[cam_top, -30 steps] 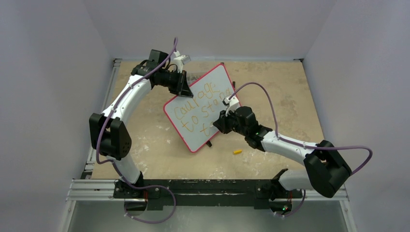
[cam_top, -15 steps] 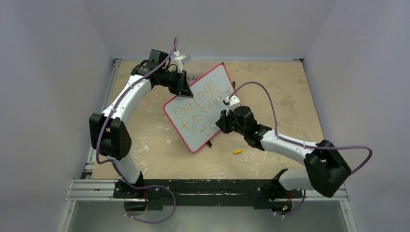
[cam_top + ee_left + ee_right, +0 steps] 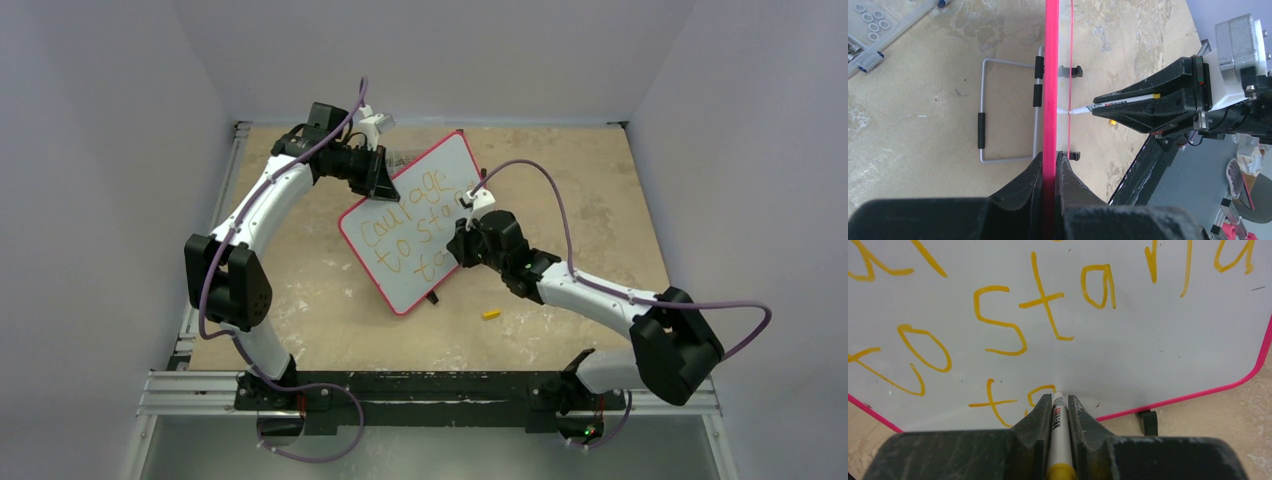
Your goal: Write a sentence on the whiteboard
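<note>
The whiteboard (image 3: 425, 205), pale face with a red-pink rim, stands tilted on the table. My left gripper (image 3: 385, 180) is shut on its upper left edge; the left wrist view shows the rim (image 3: 1051, 75) edge-on between the jaws. The sentence (image 3: 410, 225) in orange-yellow reads "courage", "to stand" and a started third line "ta" (image 3: 1013, 400). My right gripper (image 3: 462, 240) is shut on a white marker (image 3: 1058, 435) with a yellow end. Its tip touches the board at the letter "a". The marker also shows in the left wrist view (image 3: 1120, 102).
A small yellow marker cap (image 3: 491, 313) lies on the table in front of the board. The board's wire stand (image 3: 1008, 112) props it from behind. A clear tray (image 3: 878, 30) lies behind the board. Grey walls enclose the table.
My right gripper has moved up and a little right along the board's third line with the marker. The left arm and the board have stayed still.
</note>
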You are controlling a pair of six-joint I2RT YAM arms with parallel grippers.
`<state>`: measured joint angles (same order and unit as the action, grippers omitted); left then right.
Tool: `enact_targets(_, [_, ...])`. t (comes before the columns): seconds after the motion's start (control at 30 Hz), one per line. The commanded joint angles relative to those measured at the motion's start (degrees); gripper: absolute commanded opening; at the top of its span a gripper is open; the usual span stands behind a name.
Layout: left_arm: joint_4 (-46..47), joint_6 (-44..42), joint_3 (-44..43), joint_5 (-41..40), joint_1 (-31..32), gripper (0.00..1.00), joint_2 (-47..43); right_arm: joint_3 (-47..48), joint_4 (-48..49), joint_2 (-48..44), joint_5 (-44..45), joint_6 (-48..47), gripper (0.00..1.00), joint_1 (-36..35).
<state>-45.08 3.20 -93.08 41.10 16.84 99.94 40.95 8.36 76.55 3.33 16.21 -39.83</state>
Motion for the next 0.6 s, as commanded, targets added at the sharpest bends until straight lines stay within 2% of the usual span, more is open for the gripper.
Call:
enact_targets(0.0, [-3.8, -5.3, 1.2, -7.6, 0.6, 0.0, 0.1, 3.8, 4.3, 1.0, 2.7, -0.8, 0.0, 0.1])
enact_targets(0.33, [-3.7, -5.3, 1.2, -7.7, 0.6, 0.0, 0.1, 4.3, 3.8, 1.9, 2.2, -1.0, 0.0, 0.1])
enact_targets(0.57, [-3.8, -5.2, 1.2, -7.6, 0.7, 0.0, 0.1, 0.1, 4.6, 0.8, 1.5, -0.3, 0.0, 0.1])
